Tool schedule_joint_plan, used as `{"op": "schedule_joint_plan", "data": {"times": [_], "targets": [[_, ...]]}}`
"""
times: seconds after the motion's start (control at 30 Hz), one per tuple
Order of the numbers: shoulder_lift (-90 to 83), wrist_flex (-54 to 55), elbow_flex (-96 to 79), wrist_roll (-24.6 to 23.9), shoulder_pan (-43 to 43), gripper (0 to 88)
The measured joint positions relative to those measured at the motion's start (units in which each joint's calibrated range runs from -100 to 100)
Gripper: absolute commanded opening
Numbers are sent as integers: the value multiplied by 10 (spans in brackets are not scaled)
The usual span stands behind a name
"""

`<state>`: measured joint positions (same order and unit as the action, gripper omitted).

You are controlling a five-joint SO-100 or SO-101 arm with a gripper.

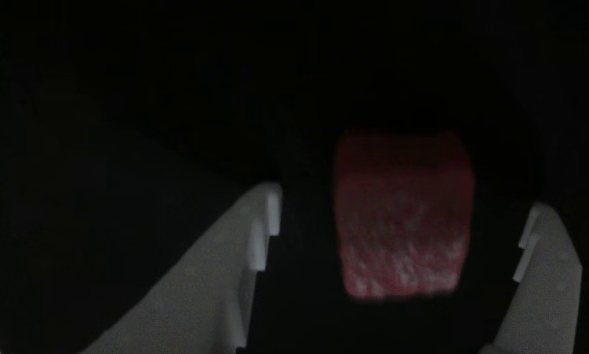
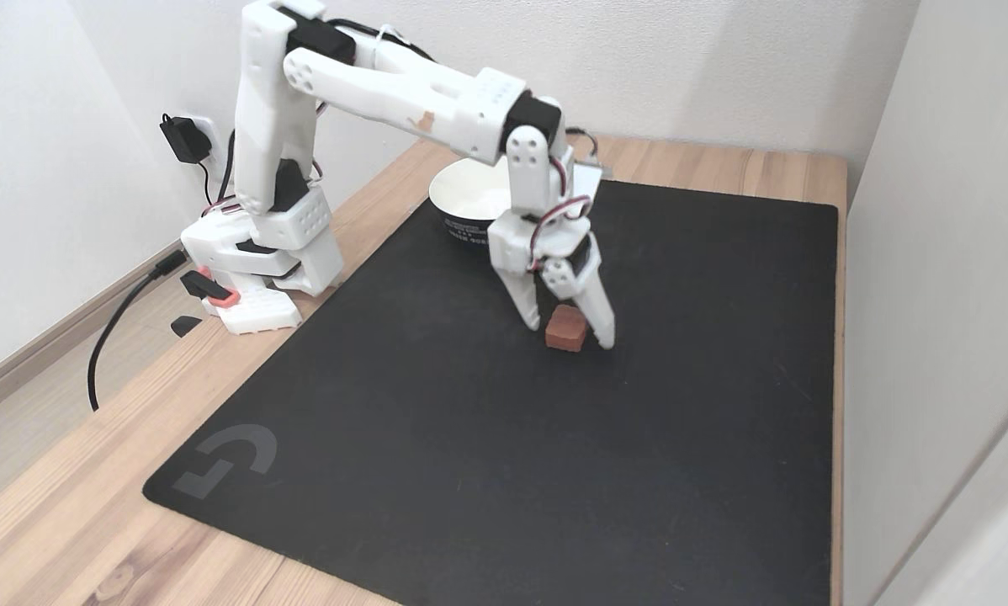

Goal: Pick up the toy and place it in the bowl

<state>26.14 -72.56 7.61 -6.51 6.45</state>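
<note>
Dark-red toy [image 2: 565, 328] on the black mat [image 2: 437, 438], we see our gripper [image 2: 573, 337] spread apart around it, untouching; white bowl [image 2: 469, 202] far behind

In the other view the toy [image 1: 402, 216] was blurred and dim, its upper part fading into the dark mat, so no hole could be told. The two white fingers [image 1: 216, 275] were cut off by the bottom edge at 7 and 5 o'clock. In the fixed view the arm [image 2: 470, 109] hid the bowl [image 2: 462, 198] at its 3 o'clock side, and the lettering on the bowl's dark band was too small to read. The mat [image 2: 437, 438] ran off the bottom edge. The toy's [image 2: 565, 328] surface detail was too small to tell.
</note>
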Motion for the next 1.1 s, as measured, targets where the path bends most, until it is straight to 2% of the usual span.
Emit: {"op": "schedule_joint_plan", "data": {"times": [0.4,0.43,0.63,0.7,1.1], "targets": [[10,0,7,1,5,332],[10,0,7,1,5,316],[10,0,7,1,5,71],[10,7,16,-2,5,29],[10,11,14,0,3,23]]}}
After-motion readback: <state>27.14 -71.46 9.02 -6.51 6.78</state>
